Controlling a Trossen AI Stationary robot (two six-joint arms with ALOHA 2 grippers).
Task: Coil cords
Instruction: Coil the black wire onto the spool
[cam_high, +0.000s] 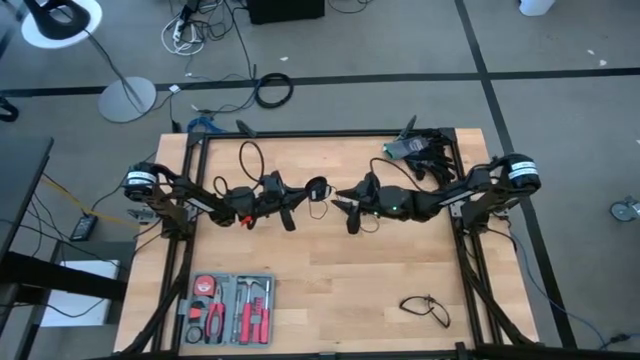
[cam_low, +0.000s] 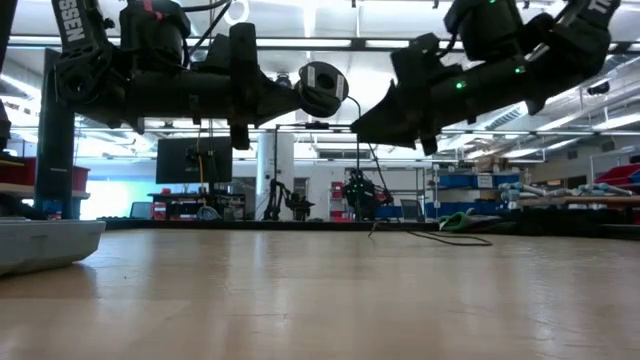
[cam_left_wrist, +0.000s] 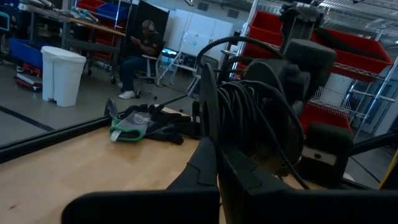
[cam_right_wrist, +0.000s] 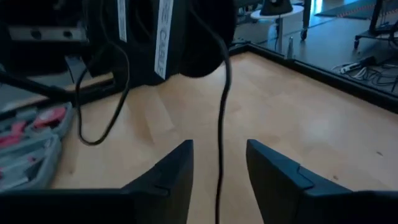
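Observation:
My left gripper (cam_high: 296, 206) is over the middle of the table, shut on a bundle of wound thin black cord (cam_left_wrist: 255, 118). A round black disc with a pale centre (cam_low: 322, 88) shows at the bundle. One loose strand (cam_right_wrist: 221, 124) hangs from it toward the table. My right gripper (cam_right_wrist: 217, 171) faces the bundle from the table's right side. It is open, with one finger on either side of the hanging strand, apart from it. A second, short black cord (cam_high: 425, 307) lies in a loose loop near the table's front right corner. My left gripper pinches the wound cord at the bundle's near edge (cam_left_wrist: 219, 134) between its two shut fingers. The fingers come about level from the table's left. The bundle stands upright past the fingertips, lifted clear of the table, with one slack strand hanging below.
An open tool case (cam_high: 228, 308) lies at the front left. A dark heap with green gloves (cam_high: 415, 148) sits at the far right corner. A black frame (cam_high: 320, 134) edges the table. Bare wood lies under both grippers. A person (cam_left_wrist: 140, 53) sits in the room beyond.

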